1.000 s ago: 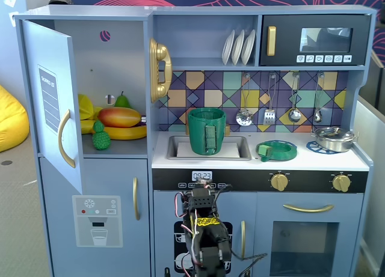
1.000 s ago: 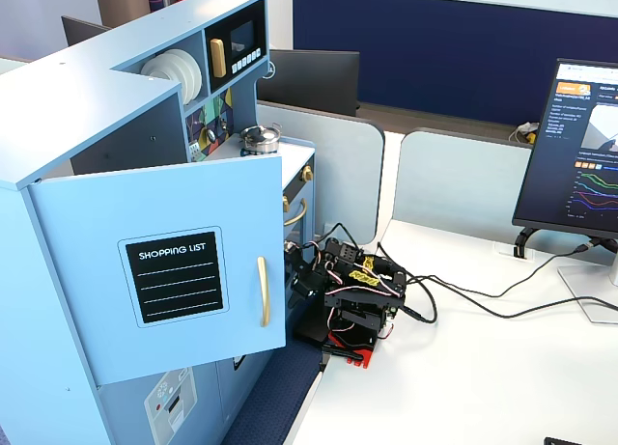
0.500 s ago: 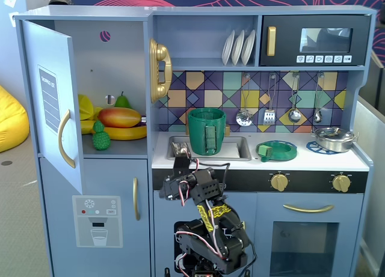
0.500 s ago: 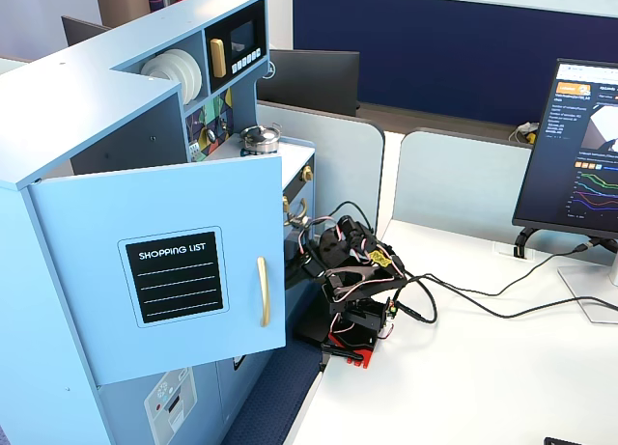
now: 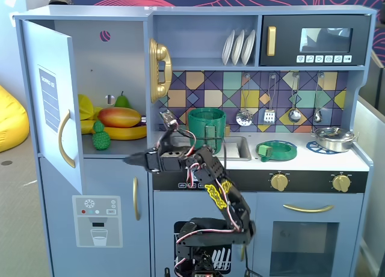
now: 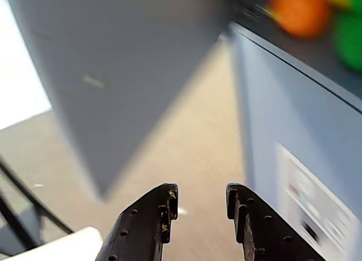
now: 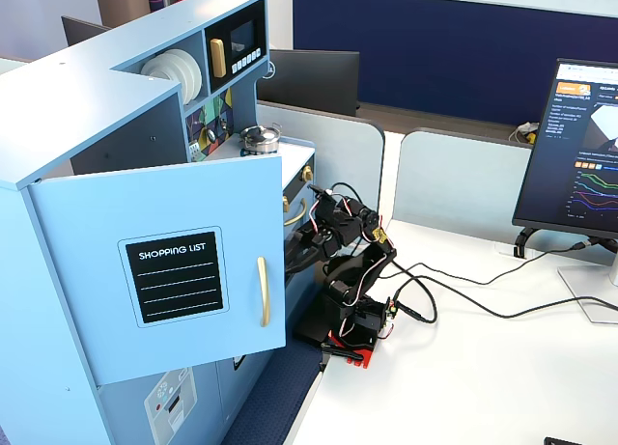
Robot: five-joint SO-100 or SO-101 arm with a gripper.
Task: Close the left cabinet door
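Observation:
The left cabinet door [image 5: 51,103] is swung wide open, its gold handle [image 5: 64,139] facing me in a fixed view. Another fixed view shows its "SHOPPING LIST" panel [image 7: 176,276]. My gripper [image 5: 131,159] points left, level with the bottom of the open fruit compartment and right of the door's free edge, not touching it. In the wrist view the gripper [image 6: 202,196] is open with nothing between its black fingers [image 6: 164,207], and the door [image 6: 124,74] is a blurred grey slab ahead on the left.
Toy fruit [image 5: 119,117] lies on the shelf inside the open compartment. Below it is the lower door with a dispenser graphic [image 5: 97,222]. A green pot [image 5: 206,130] stands in the sink behind the arm [image 7: 352,242]. A monitor [image 7: 575,155] and cables sit on the white desk.
The arm has risen from its folded pose and swung left, bringing the gripper from low at the cabinet front up beside the open compartment. The door has not moved.

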